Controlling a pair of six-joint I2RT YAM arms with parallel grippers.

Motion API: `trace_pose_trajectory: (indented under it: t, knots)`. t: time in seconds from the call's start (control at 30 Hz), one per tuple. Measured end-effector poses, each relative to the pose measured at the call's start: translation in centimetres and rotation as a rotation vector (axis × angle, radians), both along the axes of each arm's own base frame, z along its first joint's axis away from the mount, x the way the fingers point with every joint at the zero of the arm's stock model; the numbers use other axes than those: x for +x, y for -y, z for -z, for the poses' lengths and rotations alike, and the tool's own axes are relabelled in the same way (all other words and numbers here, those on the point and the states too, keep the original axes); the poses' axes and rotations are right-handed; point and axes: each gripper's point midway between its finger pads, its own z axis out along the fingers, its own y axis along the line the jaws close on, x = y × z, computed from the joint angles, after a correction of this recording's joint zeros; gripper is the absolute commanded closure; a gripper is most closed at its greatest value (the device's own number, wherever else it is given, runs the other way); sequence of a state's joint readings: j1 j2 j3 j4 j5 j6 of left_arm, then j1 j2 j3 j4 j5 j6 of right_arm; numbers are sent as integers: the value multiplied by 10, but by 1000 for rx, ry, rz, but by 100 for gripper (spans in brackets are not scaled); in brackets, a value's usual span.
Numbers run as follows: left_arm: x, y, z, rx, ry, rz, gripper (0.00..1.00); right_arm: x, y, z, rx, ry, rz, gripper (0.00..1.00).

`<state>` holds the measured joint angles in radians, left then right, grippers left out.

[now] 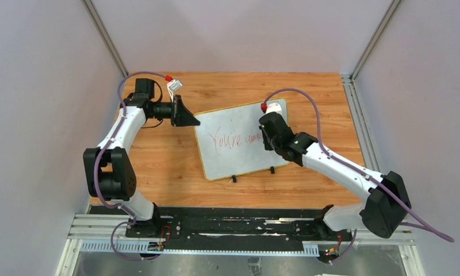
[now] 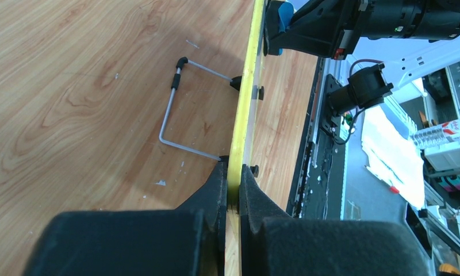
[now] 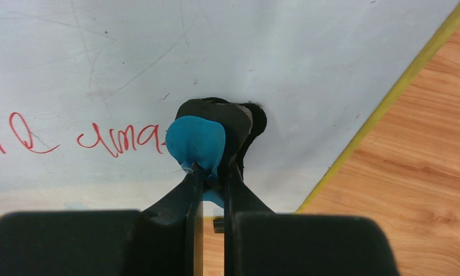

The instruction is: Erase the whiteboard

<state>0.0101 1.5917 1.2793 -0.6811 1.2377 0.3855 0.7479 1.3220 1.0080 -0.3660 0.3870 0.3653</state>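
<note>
The whiteboard (image 1: 234, 162) lies slanted on the table's middle, yellow-rimmed, with red writing (image 1: 226, 139) across it. My left gripper (image 1: 194, 122) is shut on the board's left edge; in the left wrist view the yellow rim (image 2: 246, 86) runs edge-on between the closed jaws of this gripper (image 2: 234, 185). My right gripper (image 1: 266, 138) is over the board's right part. It is shut (image 3: 213, 172) on a blue and black eraser (image 3: 198, 141), which presses on the white surface (image 3: 285, 52) just right of the red letters (image 3: 118, 139).
A bent wire stand (image 2: 169, 118) sticks out from the board's back. Two black clips (image 1: 234, 179) sit on its near edge. The wooden table (image 1: 158, 167) ends in a black rail (image 1: 227, 227) by the arm bases, with walls on three sides.
</note>
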Motion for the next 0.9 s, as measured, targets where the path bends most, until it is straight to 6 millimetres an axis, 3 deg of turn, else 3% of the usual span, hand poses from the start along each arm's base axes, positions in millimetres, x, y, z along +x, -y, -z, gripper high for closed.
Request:
trace_pose_trajectory:
  t: [0.43,0.9]
  knots:
    - [-2,-1,-1,7,7,0,100,17,40,-18,-72,78,96,99]
    - [-3,-2,0,19,-1,-9,100,12,18,-4,-30,26,6,99]
